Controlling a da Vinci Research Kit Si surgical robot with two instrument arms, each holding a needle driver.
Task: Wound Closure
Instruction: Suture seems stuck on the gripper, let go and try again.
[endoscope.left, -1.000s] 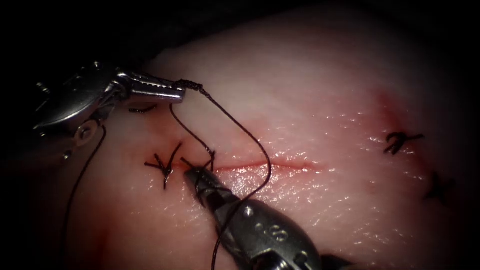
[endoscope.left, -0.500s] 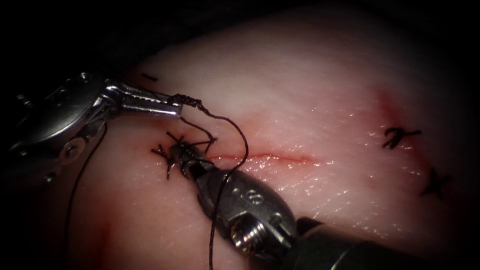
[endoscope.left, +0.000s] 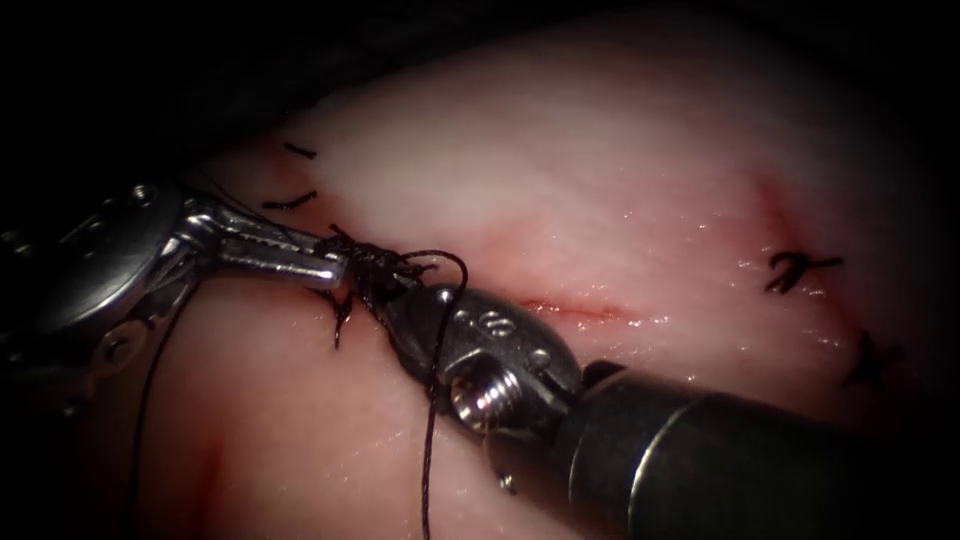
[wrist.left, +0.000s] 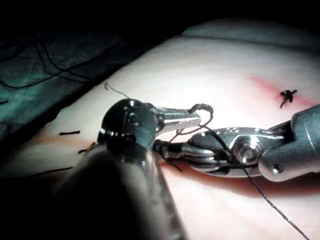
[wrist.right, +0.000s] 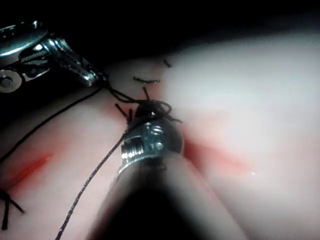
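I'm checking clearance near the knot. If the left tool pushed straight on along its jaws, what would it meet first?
Probably the right tool: the left tool, shut on the thread, points at its tip beside the knot; depth is unclear.

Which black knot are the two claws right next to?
The black thread knot at the cut's left end, between both claws; the two other black knots sit far right.

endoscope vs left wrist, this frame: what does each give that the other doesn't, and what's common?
Endoscope, not left wrist: the open stretch of the cut right of the right tool, and a far-right stitch on the tissue.
Left wrist, not endoscope: dark cloth beyond the tissue, loose thread lying on it.
Both: left tool fingers shut on the knotted thread at the cut's left end, right tool's tip beside it, and a nearer finished stitch.
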